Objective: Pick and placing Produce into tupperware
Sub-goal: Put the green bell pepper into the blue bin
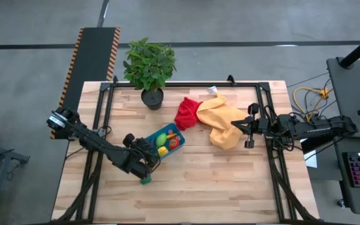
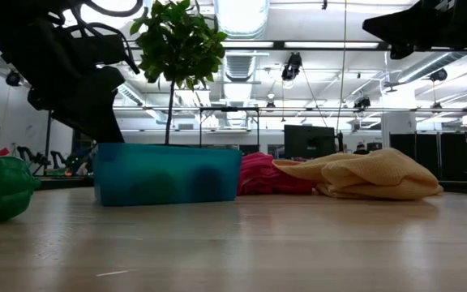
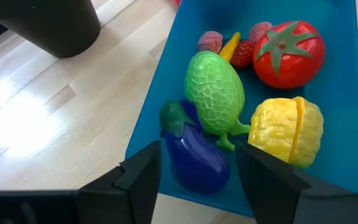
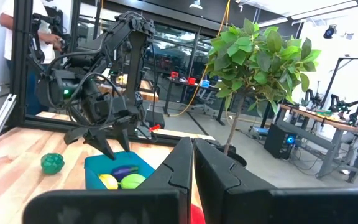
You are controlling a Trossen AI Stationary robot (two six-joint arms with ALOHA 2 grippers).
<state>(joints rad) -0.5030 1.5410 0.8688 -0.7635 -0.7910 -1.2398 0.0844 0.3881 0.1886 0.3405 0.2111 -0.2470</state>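
Observation:
The teal-blue tupperware [image 1: 165, 141] sits on the wooden table, left of the middle. Several toy pieces lie in it: a purple eggplant [image 3: 194, 155], a lumpy green fruit [image 3: 215, 93], a red tomato [image 3: 289, 53] and a yellow piece [image 3: 288, 130]. My left gripper [image 3: 197, 177] hangs open over the container's near end. Its fingers stand on either side of the eggplant, which rests on the container's floor. A green toy pepper [image 1: 145, 180] lies on the table just near of the container. My right gripper [image 4: 192, 174] is shut and raised at the table's right, by the yellow cloth.
A potted plant [image 1: 150, 69] stands at the far edge behind the container. A red cloth [image 1: 186, 114] and a yellow cloth [image 1: 224, 122] lie heaped to the container's right. Bare wood stretches along the near half of the table.

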